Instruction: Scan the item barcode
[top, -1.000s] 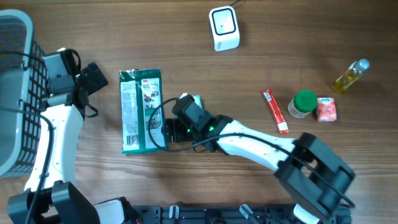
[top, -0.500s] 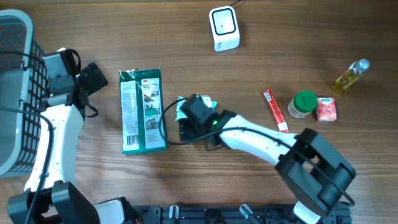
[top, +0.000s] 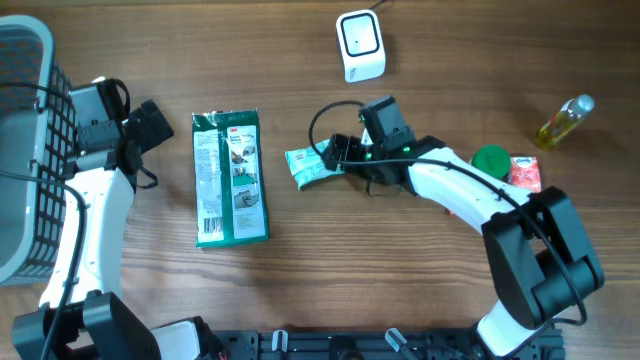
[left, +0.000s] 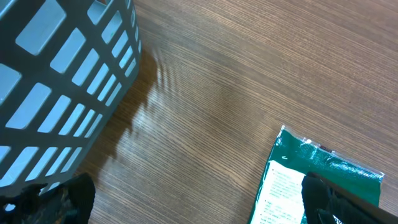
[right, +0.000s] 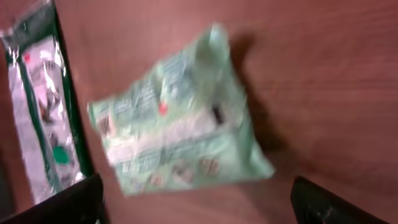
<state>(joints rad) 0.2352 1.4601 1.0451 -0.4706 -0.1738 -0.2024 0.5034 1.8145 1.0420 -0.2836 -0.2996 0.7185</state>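
Observation:
A small pale green packet (top: 304, 166) lies flat on the wood table, left of my right gripper (top: 336, 155). In the right wrist view the packet (right: 177, 134) sits just ahead of the right gripper (right: 199, 208), whose jaws stand open and wide apart with nothing between them. A larger dark green packet (top: 231, 178) lies further left, label side up. The white scanner (top: 360, 45) stands at the back. My left gripper (top: 152, 124) is open beside the big packet's top corner (left: 323, 177), holding nothing (left: 196, 208).
A grey mesh basket (top: 22, 150) (left: 62, 74) fills the left edge. At the right stand a green-lidded jar (top: 490, 160), a small red carton (top: 525, 175) and an oil bottle (top: 563, 122). The right arm crosses the table from the front right.
My right gripper has pulled back from beside the big packet, to the right and toward the rear, leaving the pale green packet uncovered on the table. The left arm has not moved.

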